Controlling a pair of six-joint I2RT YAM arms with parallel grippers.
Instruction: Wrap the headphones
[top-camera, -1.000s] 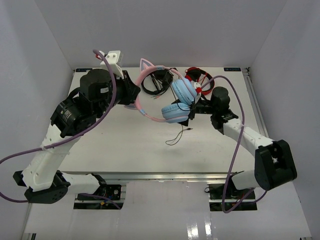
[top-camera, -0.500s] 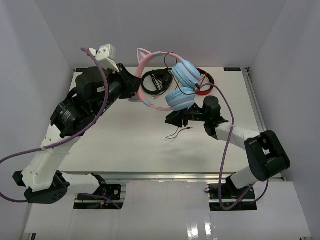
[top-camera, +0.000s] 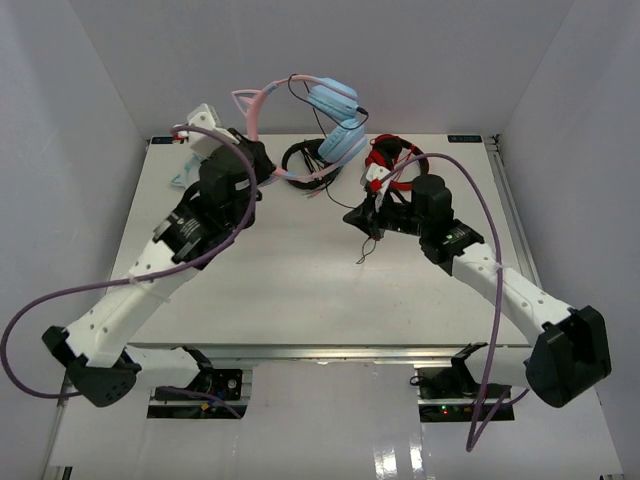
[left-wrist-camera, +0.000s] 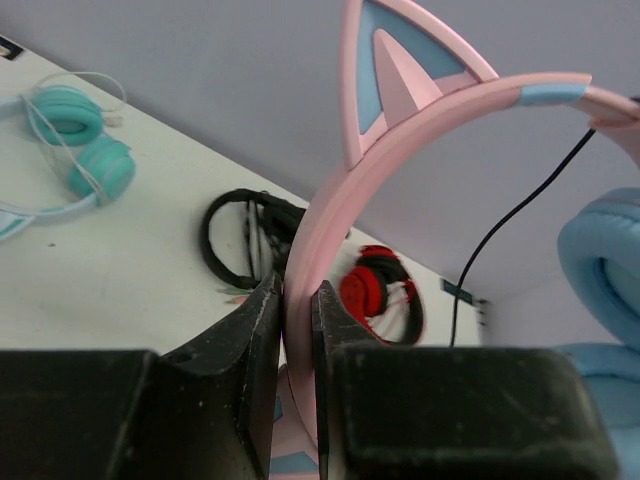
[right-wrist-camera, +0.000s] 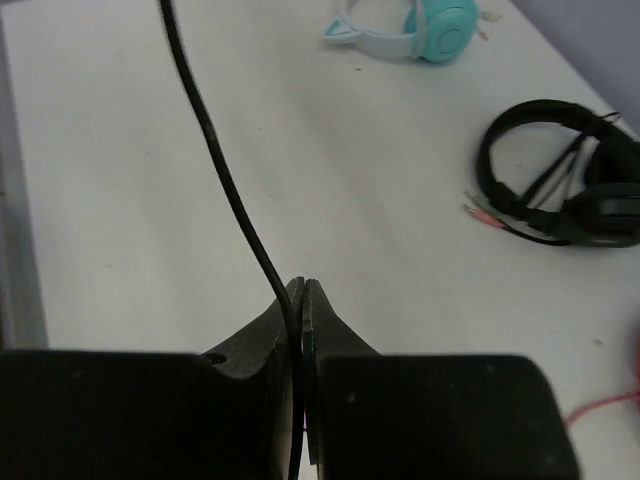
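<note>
The headphones (top-camera: 335, 115) hang in the air over the back of the table, with pink cat-ear headband (left-wrist-camera: 335, 190) and light blue ear cups (left-wrist-camera: 600, 260). My left gripper (left-wrist-camera: 298, 290) is shut on the pink headband just below one cat ear. A thin black cable (right-wrist-camera: 215, 150) runs down from the cups. My right gripper (right-wrist-camera: 302, 285) is shut on that cable, well above the table right of centre (top-camera: 365, 215). The cable's free end dangles just below it (top-camera: 363, 255).
Teal cat-ear headphones (left-wrist-camera: 85, 140) lie at the back left, partly behind my left arm. Black headphones (top-camera: 300, 160) with their cable lie at the back centre. Red headphones (top-camera: 395, 155) lie at the back right, just behind my right gripper. White walls enclose the table (top-camera: 300, 300).
My left arm has carried the headphones toward the back wall. My right gripper has closed from open onto the black cable.
</note>
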